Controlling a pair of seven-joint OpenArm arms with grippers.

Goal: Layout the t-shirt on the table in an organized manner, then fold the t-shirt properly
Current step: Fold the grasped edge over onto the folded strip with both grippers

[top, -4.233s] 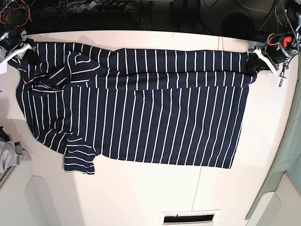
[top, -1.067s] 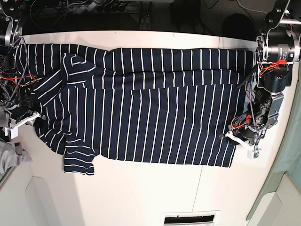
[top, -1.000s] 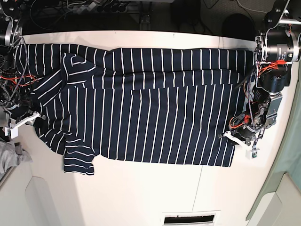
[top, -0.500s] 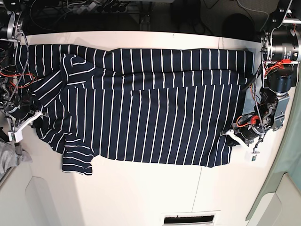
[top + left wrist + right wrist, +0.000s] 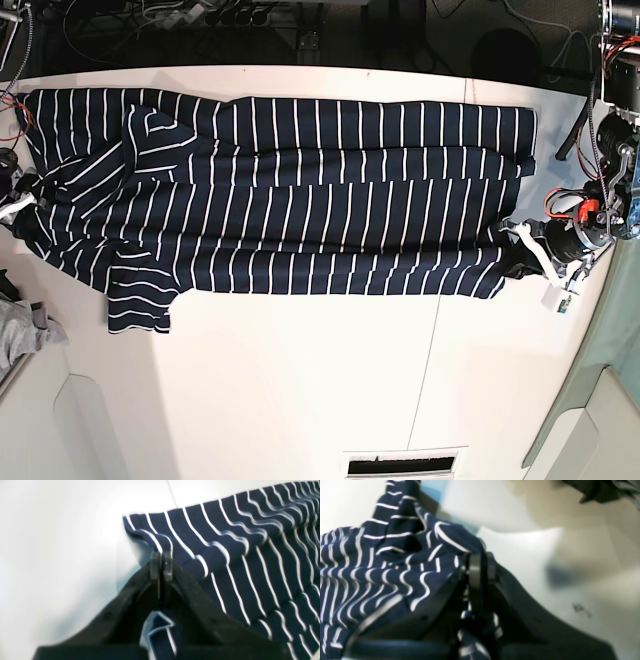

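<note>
We see the dark navy white-striped soft t-shirt (image 5: 290,190) stretched lengthwise along the white table's (image 5: 300,400) far edge, our left gripper (image 5: 520,255) and right gripper (image 5: 22,195) each clamped shut on opposite near-side ends.

My L gripper (image 5: 161,563) & R gripper (image 5: 479,567) both clamped on t-shirt (image 5: 320,200) edges, arms spread wide apart.
</note>
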